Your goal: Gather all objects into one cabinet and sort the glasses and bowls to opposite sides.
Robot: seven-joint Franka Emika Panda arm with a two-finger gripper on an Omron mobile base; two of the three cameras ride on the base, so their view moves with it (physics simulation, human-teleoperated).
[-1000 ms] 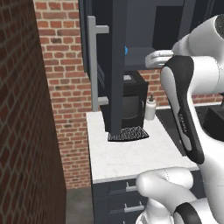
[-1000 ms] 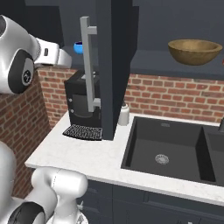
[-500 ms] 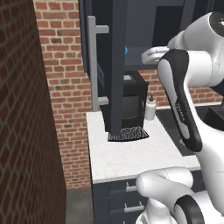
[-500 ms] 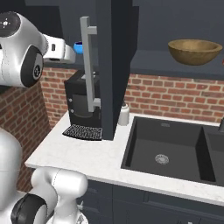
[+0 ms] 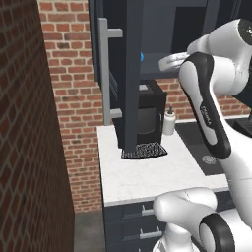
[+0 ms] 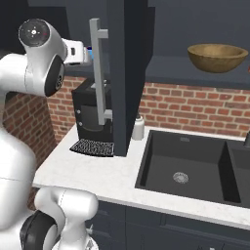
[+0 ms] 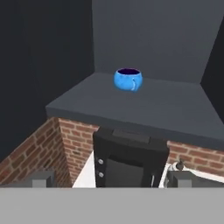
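We have the end effector (image 7: 109, 179) raised to the level of the open wall cabinet (image 7: 144, 109), its fingers spread as wide as they go and holding nothing. Through the hand camera we look straight in at the blue mug (image 7: 128, 79), which sits upright toward the back of the cabinet floor, near the left rear corner and well apart from us. The coffee machine (image 7: 129, 159) stands on the surface (image 5: 147, 177) directly below that shelf. From the right base camera we see the wooden bowl (image 6: 217, 57) resting in the other section of the cabinet, far to the right above the sink (image 6: 188, 168), with the open door (image 6: 126, 73) and its bar handle (image 6: 97, 73) between the two.

We judge the step in hand to be reaching in for the blue mug. To do it well, we should keep the hand clear of the door edge, travel above the shelf lip rather than into it, and centre the mug between the fingers before descending. The mug is round and glossy, so pinching across its body could let it squirt out; gripping one wall of the rim, one finger inside and one outside, looks the safer hold.
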